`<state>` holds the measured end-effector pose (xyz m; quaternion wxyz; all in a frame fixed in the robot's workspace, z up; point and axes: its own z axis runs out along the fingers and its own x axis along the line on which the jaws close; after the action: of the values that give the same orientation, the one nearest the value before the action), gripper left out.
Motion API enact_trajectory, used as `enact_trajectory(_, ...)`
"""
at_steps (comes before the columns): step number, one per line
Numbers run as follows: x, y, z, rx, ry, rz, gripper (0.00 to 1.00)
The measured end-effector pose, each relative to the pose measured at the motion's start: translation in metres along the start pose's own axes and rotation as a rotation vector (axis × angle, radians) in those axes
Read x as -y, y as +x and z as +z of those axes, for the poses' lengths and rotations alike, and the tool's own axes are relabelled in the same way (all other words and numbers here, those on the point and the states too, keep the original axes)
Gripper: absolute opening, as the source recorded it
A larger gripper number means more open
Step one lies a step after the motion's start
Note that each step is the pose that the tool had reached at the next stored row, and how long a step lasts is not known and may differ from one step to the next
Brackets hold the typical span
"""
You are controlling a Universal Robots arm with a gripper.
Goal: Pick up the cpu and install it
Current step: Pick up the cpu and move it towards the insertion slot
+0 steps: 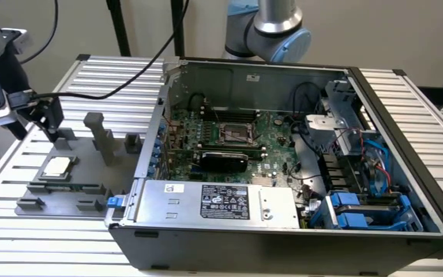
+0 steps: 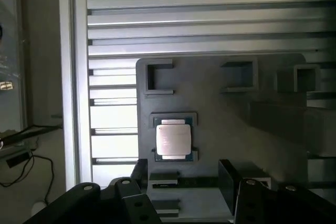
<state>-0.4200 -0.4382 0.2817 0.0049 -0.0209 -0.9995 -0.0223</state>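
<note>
Silvery cpu [image 2: 173, 140] is seen seated in a grey fixture [image 2: 220, 129], the claw [image 2: 184, 177] spread open nearby. Gripped off-centre, it could perhaps be tilted and dropped.

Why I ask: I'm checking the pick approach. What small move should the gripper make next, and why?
Probably ease down toward the cpu. It lies flat in its seat on the grey fixture, untouched. The gripper hangs above that fixture with its fingers open and nothing between them.
</note>
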Motion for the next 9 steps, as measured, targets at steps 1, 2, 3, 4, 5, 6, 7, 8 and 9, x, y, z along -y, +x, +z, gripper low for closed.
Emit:
enact_trajectory(1, 0.0001, 0.000, 0.0018, 0.0000, 0.0000, 0.000, 0.65)
enact_trajectory(2, 0.0002, 0.000, 0.0036, 0.0000, 0.0000, 0.000, 0.65)
enact_trajectory(3, 0.0003, 0.000, 0.0054, -0.0001, 0.0001, 0.000, 0.65)
enact_trajectory(4, 0.0003, 0.000, 0.0073, 0.0000, 0.0000, 0.000, 0.65)
enact_trajectory(5, 0.0004, 0.000, 0.0091, 0.0000, 0.0000, 0.000, 0.65)
enact_trajectory(6, 0.0005, 0.000, 0.0109, 0.0000, 0.0000, 0.000, 0.65)
enact_trajectory(7, 0.0006, 0.000, 0.0127, 0.0000, 0.0000, 0.000, 0.65)
enact_trajectory(8, 0.0007, 0.000, 0.0145, 0.0000, 0.0000, 0.000, 0.65)
enact_trajectory(9, 0.0008, 0.000, 0.0163, 0.0000, 0.0000, 0.000, 0.65)
